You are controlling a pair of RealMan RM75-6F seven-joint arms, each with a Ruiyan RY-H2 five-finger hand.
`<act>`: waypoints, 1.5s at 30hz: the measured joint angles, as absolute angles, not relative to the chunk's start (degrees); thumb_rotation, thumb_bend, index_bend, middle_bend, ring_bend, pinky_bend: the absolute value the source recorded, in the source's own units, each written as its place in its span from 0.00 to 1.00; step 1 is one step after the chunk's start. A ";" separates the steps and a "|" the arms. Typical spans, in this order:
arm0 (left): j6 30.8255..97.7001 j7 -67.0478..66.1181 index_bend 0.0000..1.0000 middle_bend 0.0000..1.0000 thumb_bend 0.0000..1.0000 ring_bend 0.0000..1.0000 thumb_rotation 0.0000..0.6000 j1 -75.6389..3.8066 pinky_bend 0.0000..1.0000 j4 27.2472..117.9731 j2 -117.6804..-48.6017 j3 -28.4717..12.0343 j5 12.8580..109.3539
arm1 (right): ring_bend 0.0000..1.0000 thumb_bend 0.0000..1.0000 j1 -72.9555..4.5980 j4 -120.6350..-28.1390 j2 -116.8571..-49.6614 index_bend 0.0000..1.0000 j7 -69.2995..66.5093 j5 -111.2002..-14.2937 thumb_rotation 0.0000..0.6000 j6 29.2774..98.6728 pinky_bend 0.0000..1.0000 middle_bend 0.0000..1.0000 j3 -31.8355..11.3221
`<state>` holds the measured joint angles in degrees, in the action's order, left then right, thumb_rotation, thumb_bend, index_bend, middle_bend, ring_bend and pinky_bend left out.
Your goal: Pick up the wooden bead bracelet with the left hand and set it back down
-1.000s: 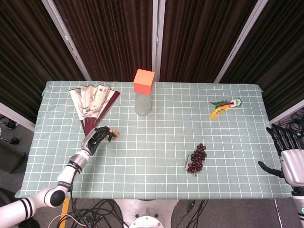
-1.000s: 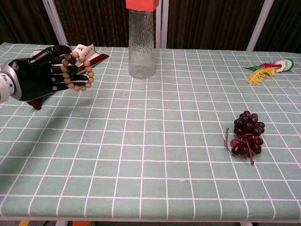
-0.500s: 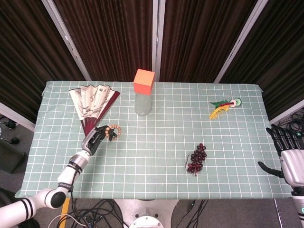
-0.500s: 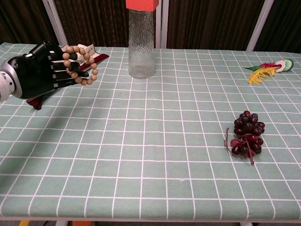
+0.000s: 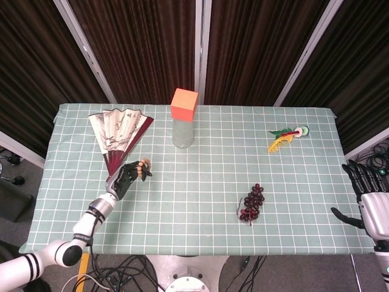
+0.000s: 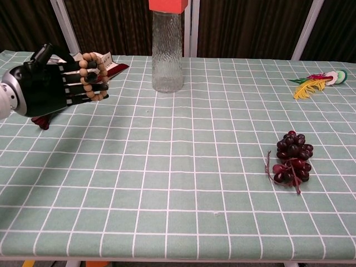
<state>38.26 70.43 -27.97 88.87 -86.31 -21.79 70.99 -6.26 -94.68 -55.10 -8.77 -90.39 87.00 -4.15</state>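
Note:
My left hand (image 5: 126,177) (image 6: 47,84) hovers above the left part of the table, just in front of the fan's handle. It holds the wooden bead bracelet (image 5: 144,168) (image 6: 93,77), a loop of tan round beads hooked over its fingertips, clear of the cloth. Part of the loop is hidden behind the fingers. My right hand (image 5: 371,201) hangs off the table's right edge, fingers spread and empty; it does not show in the chest view.
A folding fan (image 5: 117,131) lies spread at the back left. A clear bottle with an orange cap (image 5: 183,125) (image 6: 167,49) stands at back centre. Dark red grapes (image 5: 251,204) (image 6: 291,156) lie right of centre, and a feathered ornament (image 5: 285,137) (image 6: 314,82) at back right.
The left hand has turned and drawn the bracelet closer in; the loop that stuck out past the fingertips half a second ago now sits tight against them. The right hand has stayed put.

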 measured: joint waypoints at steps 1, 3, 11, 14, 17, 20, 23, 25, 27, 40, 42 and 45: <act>38.53 70.31 0.52 0.66 0.63 0.41 0.00 -28.02 0.11 88.71 -86.38 -21.63 71.28 | 0.00 0.05 -6.27 -94.64 -55.13 0.00 -8.84 -90.36 1.00 86.97 0.00 0.02 -4.16; 39.01 69.98 0.52 0.66 0.53 0.41 0.00 -28.09 0.11 88.44 -86.48 -21.33 71.77 | 0.00 0.05 -6.28 -94.59 -55.17 0.00 -8.93 -90.36 1.00 86.94 0.00 0.02 -4.15; 41.63 67.29 0.52 0.66 0.26 0.41 0.00 -28.60 0.11 87.04 -87.05 -19.66 73.61 | 0.00 0.05 -6.11 -94.79 -55.09 0.00 -8.76 -90.53 1.00 87.32 0.00 0.02 -4.16; 41.99 67.08 0.52 0.66 0.26 0.41 0.00 -28.93 0.11 86.63 -87.17 -19.36 73.62 | 0.00 0.05 -6.00 -94.86 -55.12 0.00 -8.71 -90.47 1.00 87.39 0.00 0.02 -4.12; 42.51 66.90 0.48 0.64 0.26 0.40 0.14 -29.22 0.11 86.06 -87.38 -19.05 73.80 | 0.00 0.05 -5.95 -94.84 -55.18 0.00 -8.67 -90.41 1.00 87.47 0.00 0.02 -4.16; 42.62 67.30 0.42 0.61 0.26 0.38 0.60 -29.49 0.10 85.83 -87.34 -18.71 74.57 | 0.00 0.05 -5.94 -94.88 -55.19 0.00 -8.64 -90.41 1.00 87.51 0.00 0.02 -4.20; 42.85 67.79 0.37 0.57 0.26 0.36 0.97 -29.88 0.10 85.23 -87.28 -18.13 76.03 | 0.00 0.05 -5.90 -94.93 -55.19 0.00 -8.50 -90.44 1.00 87.54 0.00 0.02 -4.19; 43.16 68.36 0.35 0.55 0.26 0.35 1.00 -30.10 0.10 84.81 -87.32 -17.75 76.74 | 0.00 0.05 -5.86 -94.98 -55.20 0.00 -8.51 -90.38 1.00 87.53 0.00 0.02 -4.18; 43.60 68.71 0.33 0.55 0.26 0.34 1.00 -30.25 0.10 84.40 -87.40 -17.44 77.18 | 0.00 0.05 -5.80 -94.97 -55.24 0.00 -8.52 -90.39 1.00 87.58 0.00 0.02 -4.14; 52.03 61.52 0.44 0.58 0.19 0.34 0.39 -30.07 0.11 81.53 -89.21 -14.93 80.41 | 0.00 0.05 -5.93 -94.37 -55.73 0.00 -9.27 -90.68 1.00 87.26 0.00 0.02 -3.97; 53.45 58.89 0.44 0.58 0.18 0.34 0.33 -29.98 0.11 80.96 -89.47 -14.37 81.21 | 0.00 0.05 -6.02 -94.20 -55.84 0.00 -9.52 -90.70 1.00 87.11 0.00 0.03 -3.97; 55.27 53.47 0.44 0.57 0.17 0.34 0.28 -30.03 0.11 79.52 -89.88 -13.06 82.95 | 0.00 0.05 -6.29 -93.87 -56.09 0.00 -9.85 -90.96 1.00 86.73 0.00 0.02 -3.89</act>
<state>55.27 53.47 -30.03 79.52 -89.88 -13.06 82.95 -6.29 -93.87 -56.09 -9.85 -90.96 86.73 -3.89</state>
